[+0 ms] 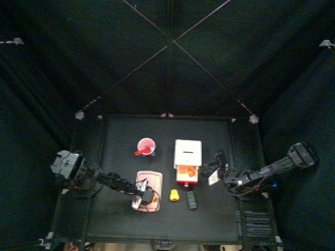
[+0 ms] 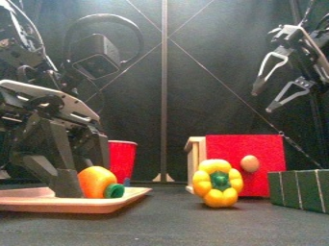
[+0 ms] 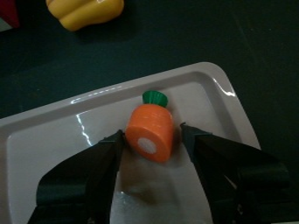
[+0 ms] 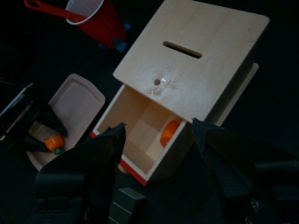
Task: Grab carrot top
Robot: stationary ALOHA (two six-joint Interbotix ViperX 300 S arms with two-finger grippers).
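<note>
Carrot top (image 3: 152, 131) on the white tray (image 3: 222, 87), between the left gripper's (image 3: 153, 156) parted jaws.
Jaws flank it closely; it should close squarely across the orange body, not the green tip. Right gripper (image 4: 158, 140) hangs parted, empty, over the wooden box (image 4: 193, 52).

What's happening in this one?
The left gripper is down on the white tray, its jaws on either side of the carrot top, which lies on the tray. The right gripper hangs open above the wooden box. A yellow pepper and a red cup stand nearby.
</note>
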